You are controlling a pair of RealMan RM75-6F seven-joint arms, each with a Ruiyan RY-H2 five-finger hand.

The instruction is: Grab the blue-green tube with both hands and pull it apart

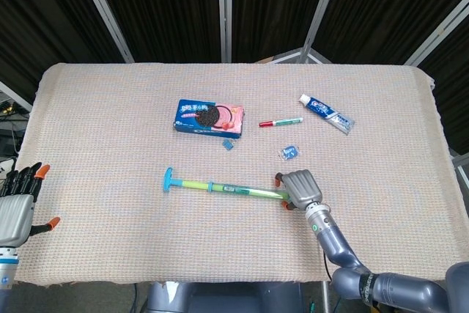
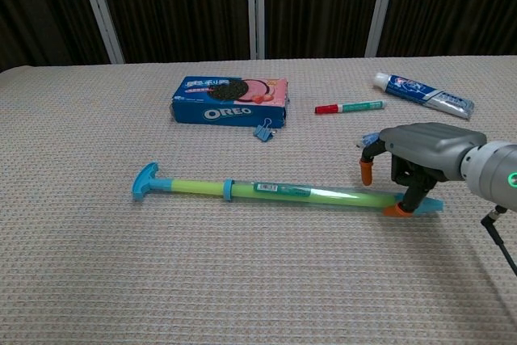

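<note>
The blue-green tube [image 1: 227,189] lies flat on the woven cloth, its T-shaped handle to the left and its blue cap to the right. In the chest view the tube [image 2: 283,192] runs left to right across the middle. My right hand [image 1: 300,188] hovers over the tube's right end. Its orange-tipped fingers [image 2: 366,172] straddle the tube, one behind it and one at its front side, still apart. My left hand [image 1: 16,207] rests at the table's left edge, far from the tube, with fingers spread and nothing in it. The chest view does not show it.
An Oreo box [image 1: 209,116] lies behind the tube with a blue binder clip [image 1: 229,145] beside it. A red-green marker [image 1: 281,122], a toothpaste tube [image 1: 326,113] and a small blue packet [image 1: 289,153] lie at the back right.
</note>
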